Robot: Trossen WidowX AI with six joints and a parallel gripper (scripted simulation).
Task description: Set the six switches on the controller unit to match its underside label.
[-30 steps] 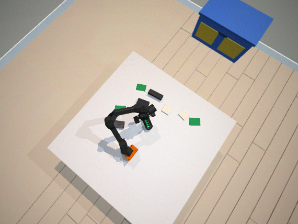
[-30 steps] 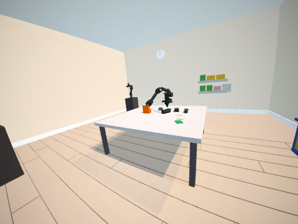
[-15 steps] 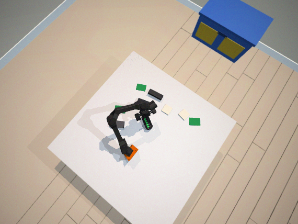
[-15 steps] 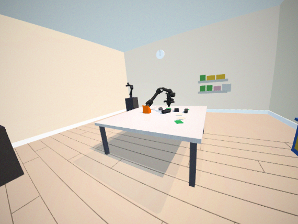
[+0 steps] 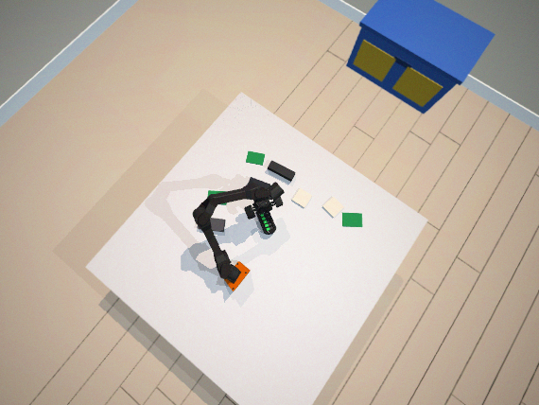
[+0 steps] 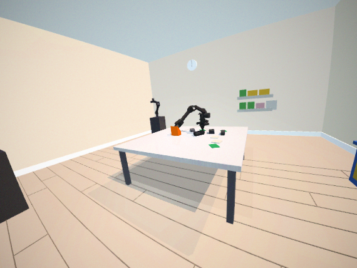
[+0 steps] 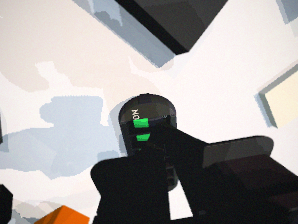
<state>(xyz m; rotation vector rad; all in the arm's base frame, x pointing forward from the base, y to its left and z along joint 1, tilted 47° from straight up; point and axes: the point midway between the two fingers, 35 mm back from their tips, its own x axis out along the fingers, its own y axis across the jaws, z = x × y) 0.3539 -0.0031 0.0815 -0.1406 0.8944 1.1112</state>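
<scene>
The dark grey controller unit (image 5: 265, 230) (image 6: 198, 133) (image 7: 148, 103) lies on the bench with its switches facing up. Several green switch ends show in the top view. In the wrist view, two green ends show clearly beside the "ON" print near the rounded end. The fingers hide most of the other switches there, and the label underneath is hidden. My gripper (image 7: 160, 126) (image 6: 203, 129) is shut and empty. It points down over the unit, with its fingertips at the switch row. I cannot tell whether they touch a switch.
A long dark block (image 5: 281, 170) and another dark module (image 5: 257, 183) lie beyond the unit. A grey block (image 5: 217, 224) lies beside the arm. Cream tiles (image 5: 301, 198) (image 5: 333, 207) and green plates (image 5: 255, 158) (image 5: 352, 220) lie around. The arm stands on an orange base (image 5: 243, 272) (image 6: 175, 131).
</scene>
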